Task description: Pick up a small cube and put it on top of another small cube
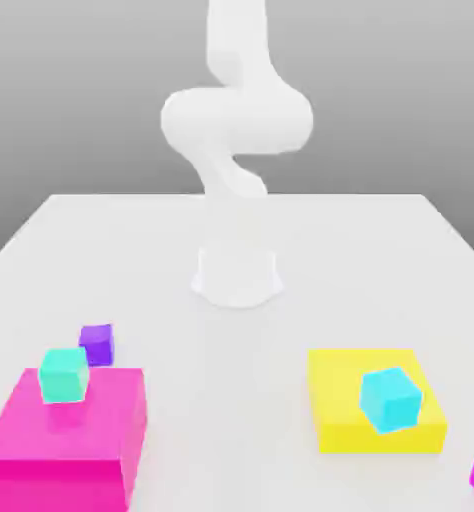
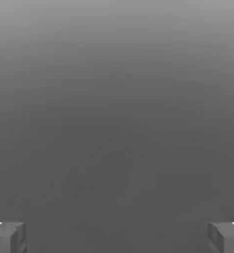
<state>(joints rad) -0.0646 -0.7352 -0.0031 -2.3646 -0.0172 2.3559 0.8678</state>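
On the tabletop [image 1: 237, 330], from the exterior view's left, I list: magenta block [image 1: 66, 440] bearing teal cube [image 1: 63, 374]; small cube [image 1: 97, 343], violet, just behind; yellow block [image 1: 376, 400]; jaws fully apart, empty. Risk: I'd grab the neighbouring teal by mistake

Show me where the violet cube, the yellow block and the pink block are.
violet cube [image 1: 97, 343]: exterior view, on its front face.
yellow block [image 1: 339, 385]: exterior view, on the bare top, left of the teal cube.
pink block [image 1: 106, 415]: exterior view, on the bare top.
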